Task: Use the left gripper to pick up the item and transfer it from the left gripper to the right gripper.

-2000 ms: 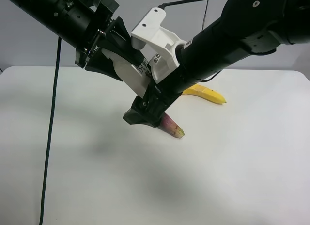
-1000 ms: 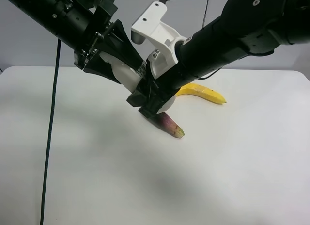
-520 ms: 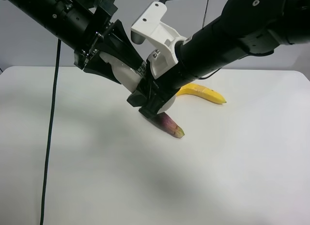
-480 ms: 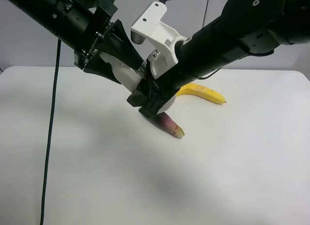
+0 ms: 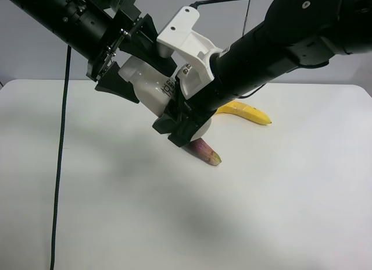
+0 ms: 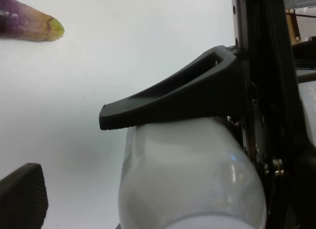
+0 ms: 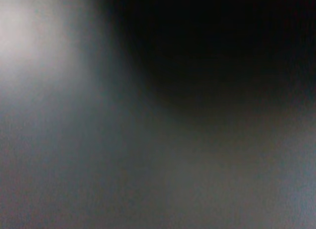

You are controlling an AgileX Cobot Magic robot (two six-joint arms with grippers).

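Mid-handover, release stage — well above the table.
Reading the left gripper as spread apart: one finger lying against the item, the other clear of it. Taking the right gripper as clamped round the item's far end (right wrist view only a dark blur, so going by the high view alone). Placing the item aloft and tilted, between the two grippers, over the eggplant and near the banana. Judging pick-up done, transfer all but done. Next: back the left gripper off along its own line without dragging the touching finger — then check the hold on the right side alone. Worth watching for a nudge that twists the item in the right grip.
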